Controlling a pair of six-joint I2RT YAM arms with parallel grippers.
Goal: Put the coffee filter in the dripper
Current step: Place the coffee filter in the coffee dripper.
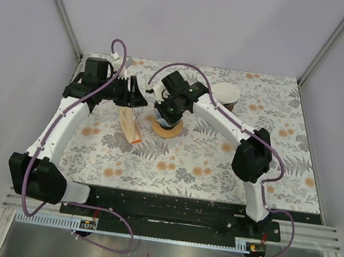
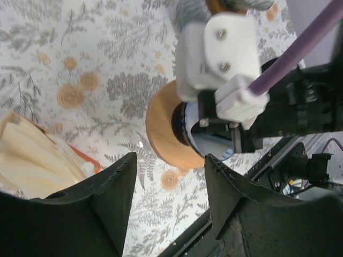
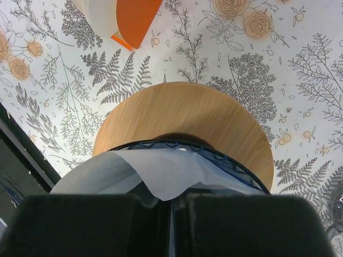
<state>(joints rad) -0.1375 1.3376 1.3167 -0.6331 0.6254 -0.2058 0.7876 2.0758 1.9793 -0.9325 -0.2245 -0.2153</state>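
**While the right claw [image 3: 170, 199] pinches the coffee filter [image 3: 171, 171], the dripper [image 3: 230, 163] sits straight beneath it**

Because the right claw's fingers are pressed together with the white paper coming out between them, I read it as closed on the coffee filter. The paper fans sideways from the pinch, left and right across the dripper's dark rim. One pointed flap lies forward toward the wooden collar [image 3: 182, 115]. So the filter does not lie off to any side of the claw. It hangs at the fingertips, right over the dripper's mouth and already touching or just inside the rim. How deep the paper reaches into the cone I cannot tell, since the fingers hide it.

What the coming move turns on, as I judge it, is this vertical line-up. The claw, the filter and the dripper's opening are stacked one over the other, so the way left to go is downward and then a release, not sideways.

Though the left claw [image 2: 169, 182] hovers just beside the dripper on its left, it stands open and holds nothing. Its fingers straddle a view of the collar from the side, and the pack of spare filters [image 2: 37, 155] lies on the desk [image 1: 218, 166] near it. The right arm is plainly the nearer one to finish. A risk I see is the paper springing up or riding on the rim once it is let go.
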